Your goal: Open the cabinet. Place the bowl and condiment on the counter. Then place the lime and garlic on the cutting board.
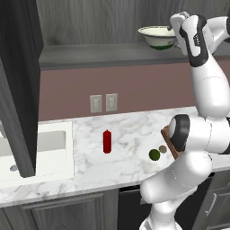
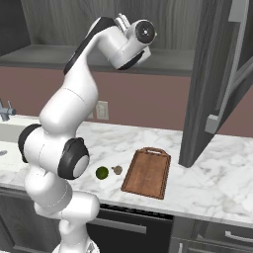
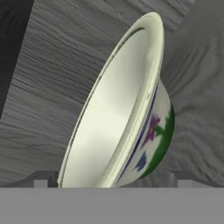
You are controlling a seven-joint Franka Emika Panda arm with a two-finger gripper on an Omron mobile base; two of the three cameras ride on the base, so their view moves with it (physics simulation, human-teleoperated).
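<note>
The white arm reaches high, elbow bent, its wrist turned in toward the open cabinet point(image 1: 81, 31) at about one o'clock in the left base view. The pincer point(image 3: 111, 179) is spread wide, one fingertip point(image 3: 41, 179) at seven o'clock and the other at five o'clock of the hand view, straddling the bowl's rim; whether they touch it I cannot tell. The bowl point(image 1: 157, 37) sits on the cabinet's shelf, cream-white inside with a thin green rim line, a green foot and small purple and blue flower marks on its side. Down on the table point(image 1: 126, 148) the red condiment point(image 1: 107, 141) stands upright, with the lime point(image 2: 102, 172) and garlic point(image 2: 117, 170) just beside each other, at nine o'clock of the cutting board point(image 2: 147, 173).
</note>
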